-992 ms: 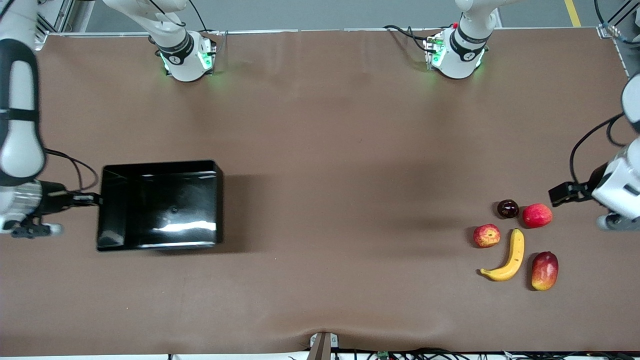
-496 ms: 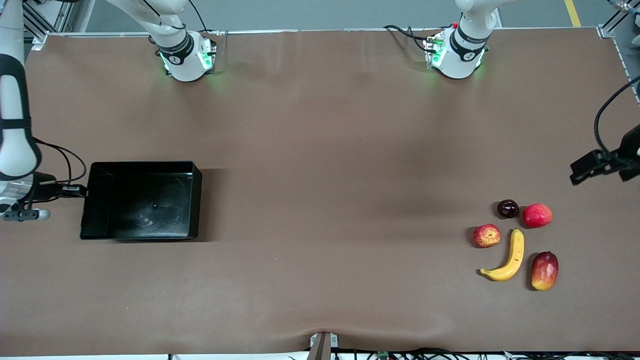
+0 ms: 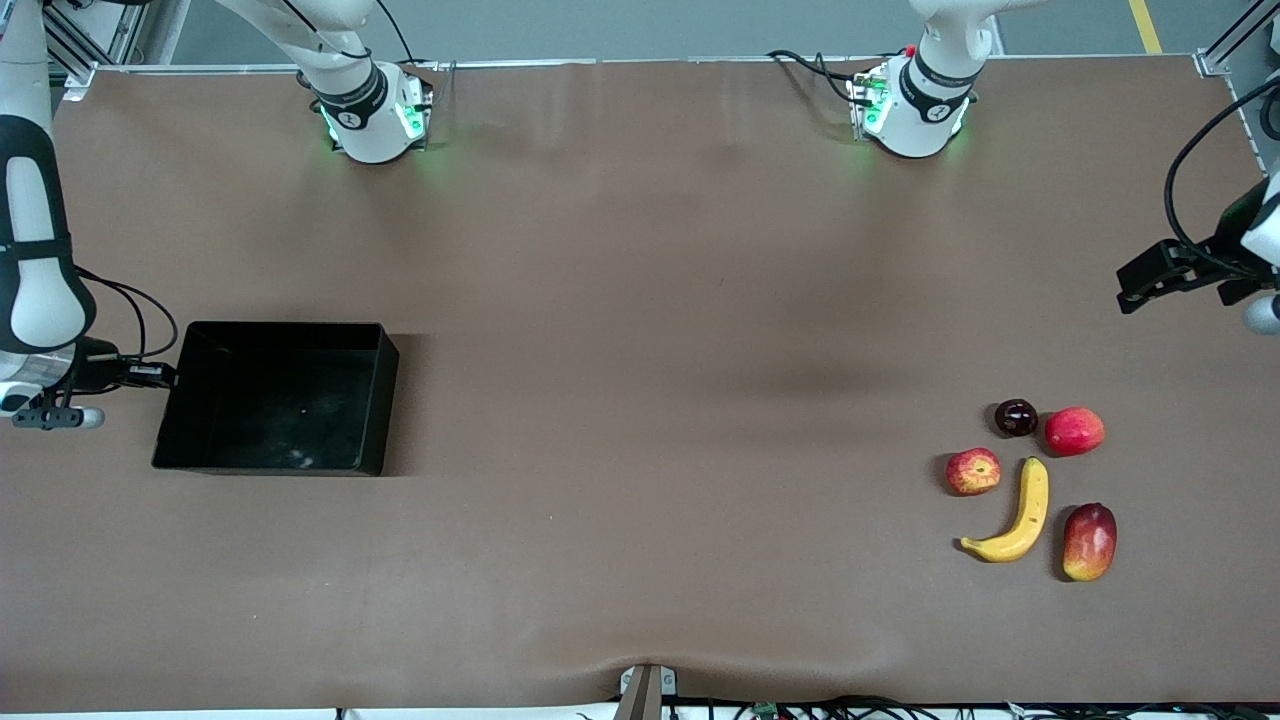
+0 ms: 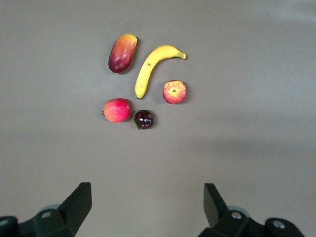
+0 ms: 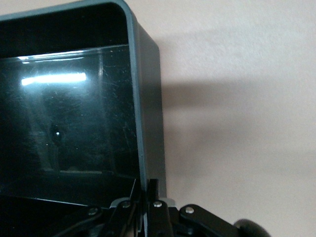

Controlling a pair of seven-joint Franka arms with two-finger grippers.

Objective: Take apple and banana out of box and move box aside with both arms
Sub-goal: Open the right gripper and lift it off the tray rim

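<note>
The black box (image 3: 270, 400) lies at the right arm's end of the table and looks to rest on it; it is empty. My right gripper (image 3: 165, 376) is shut on the box's end wall (image 5: 148, 98), one finger inside and one outside (image 5: 148, 186). The yellow banana (image 3: 1020, 510) and the streaked red apple (image 3: 973, 471) lie side by side near the left arm's end. They also show in the left wrist view: banana (image 4: 150, 66), apple (image 4: 174, 92). My left gripper (image 3: 1135, 285) is open and empty (image 4: 148, 192), up in the air, over bare table apart from the fruits.
A red-yellow mango (image 3: 1090, 541) lies beside the banana. A pink-red round fruit (image 3: 1074, 431) and a small dark fruit (image 3: 1016, 417) lie just farther from the front camera than the apple and banana. The table edge runs close to the left gripper.
The right gripper has carried the box toward the right arm's end of the table and lowered it. The left gripper has drawn away from the fruits, toward the bases' side.
</note>
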